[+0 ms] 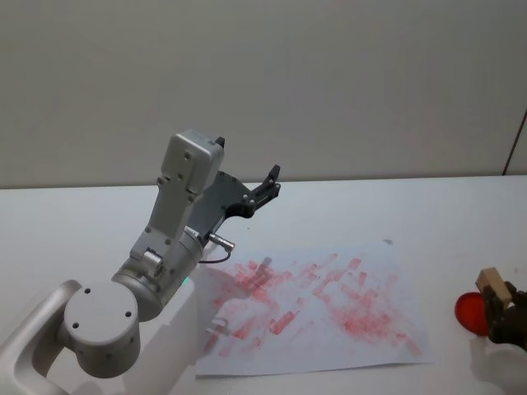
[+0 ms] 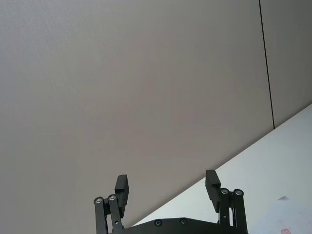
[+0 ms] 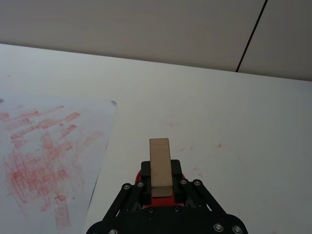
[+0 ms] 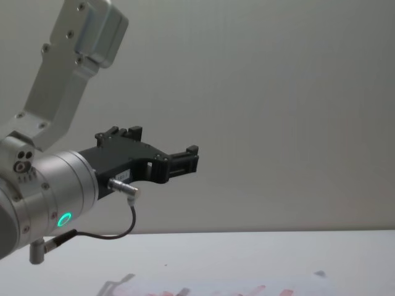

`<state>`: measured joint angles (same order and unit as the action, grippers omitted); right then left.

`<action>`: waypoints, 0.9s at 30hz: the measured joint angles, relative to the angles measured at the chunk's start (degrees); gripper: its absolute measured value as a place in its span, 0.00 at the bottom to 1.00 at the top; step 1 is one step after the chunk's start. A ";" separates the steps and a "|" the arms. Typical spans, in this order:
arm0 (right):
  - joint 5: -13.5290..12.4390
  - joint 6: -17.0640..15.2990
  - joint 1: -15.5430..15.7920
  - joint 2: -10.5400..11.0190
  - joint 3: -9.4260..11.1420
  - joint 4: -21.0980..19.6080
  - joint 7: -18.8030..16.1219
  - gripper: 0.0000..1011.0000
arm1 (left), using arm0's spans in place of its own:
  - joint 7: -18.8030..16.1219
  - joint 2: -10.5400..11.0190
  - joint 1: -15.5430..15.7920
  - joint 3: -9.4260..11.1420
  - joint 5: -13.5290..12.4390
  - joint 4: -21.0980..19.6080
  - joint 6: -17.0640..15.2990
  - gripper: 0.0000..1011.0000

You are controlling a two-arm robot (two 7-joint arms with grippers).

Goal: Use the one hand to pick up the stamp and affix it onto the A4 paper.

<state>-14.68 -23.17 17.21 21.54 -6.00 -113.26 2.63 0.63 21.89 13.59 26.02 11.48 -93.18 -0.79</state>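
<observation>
My right end effector [image 3: 161, 187] sits at the desk's [image 1: 445, 206] 4 o'clock edge, clenched on the wooden stamp [image 3: 160, 165] over a red ink pad [image 1: 471, 313]. The A4 paper [image 1: 329, 321] lies at center. My left end effector [image 2: 168, 187] hangs released, raised at 10 o'clock.

Head view looks down on the table [image 1: 428, 206] and A4 paper [image 1: 329, 304]; chest view looks low across it; the right wrist view, close, shares both.

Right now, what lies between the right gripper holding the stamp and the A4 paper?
In the head view, the red ink pad and a strip of white table separate the right gripper, shut on the stamp, from the A4 paper.
</observation>
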 joint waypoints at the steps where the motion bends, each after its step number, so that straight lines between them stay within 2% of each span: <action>1: 0.19 -0.36 -0.11 0.00 0.00 0.16 -0.10 0.21 | 0.00 0.00 0.00 0.00 0.00 0.00 0.00 0.99; 13: 1.76 -2.40 -1.84 -0.83 -0.47 2.63 -1.61 0.21 | 0.00 0.00 0.00 0.00 0.00 0.00 0.00 0.99; 27: 3.68 -3.19 -4.54 -2.09 -1.15 5.85 -3.61 0.21 | 0.00 0.00 0.00 0.00 0.00 0.00 0.00 0.99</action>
<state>-10.99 -26.36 12.67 19.44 -7.16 -107.40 -0.97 0.63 21.89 13.59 26.02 11.48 -93.18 -0.79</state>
